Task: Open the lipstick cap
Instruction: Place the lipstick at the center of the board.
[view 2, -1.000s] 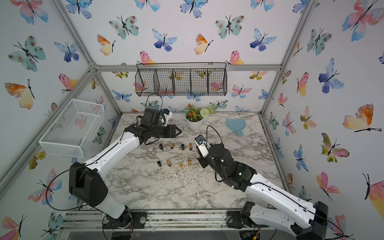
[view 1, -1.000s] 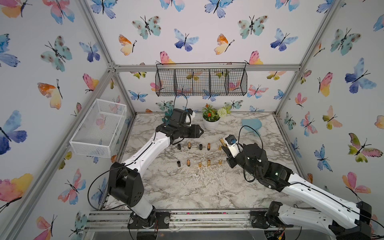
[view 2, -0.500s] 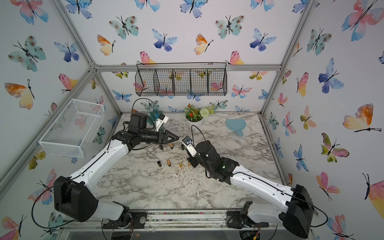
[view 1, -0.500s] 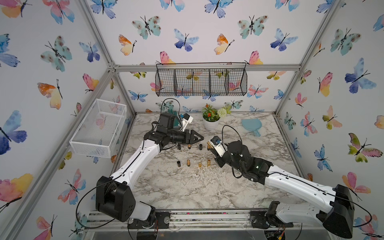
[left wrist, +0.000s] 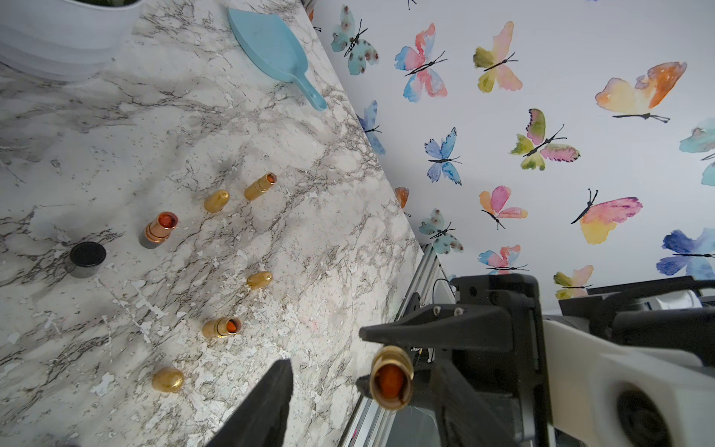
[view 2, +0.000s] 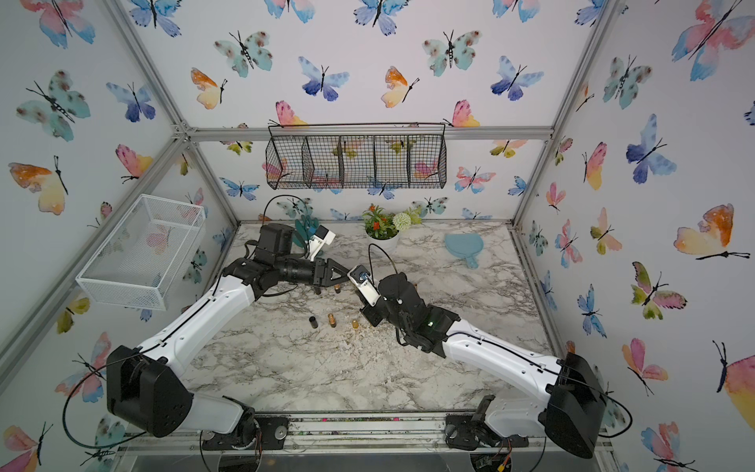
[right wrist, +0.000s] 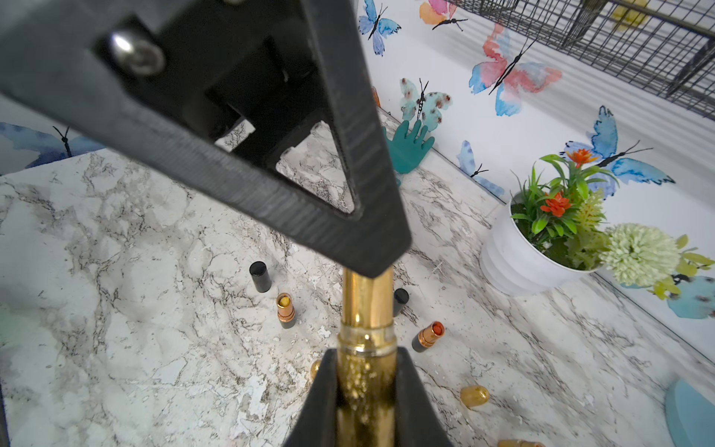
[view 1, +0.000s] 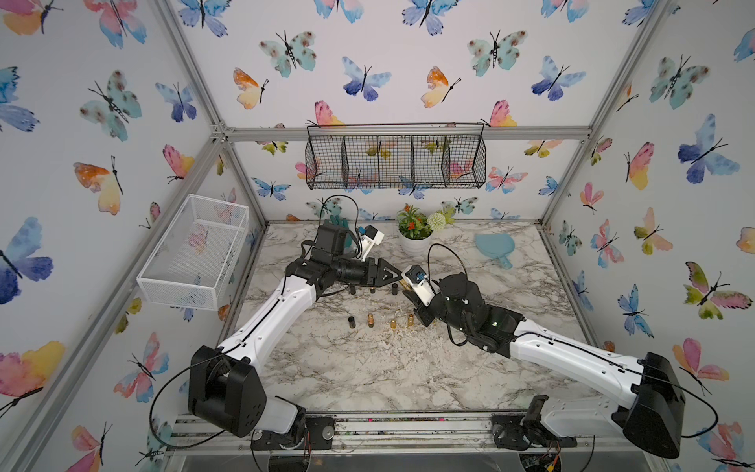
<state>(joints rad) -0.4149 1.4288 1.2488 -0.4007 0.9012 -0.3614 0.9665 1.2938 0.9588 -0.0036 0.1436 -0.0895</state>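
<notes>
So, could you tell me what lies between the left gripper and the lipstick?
Nothing. In the left wrist view, the gap from the visible finger of the left gripper to the gold lipstick, held by the right gripper, is bare air.

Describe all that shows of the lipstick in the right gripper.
The lipstick is a shiny gold tube: wider base, ring seam, narrower sleeve. Its open, uncapped end shows orange colour. The right gripper clamps its base, holding it off the table, aimed at the left gripper. Whether that touches it is unclear.
</notes>
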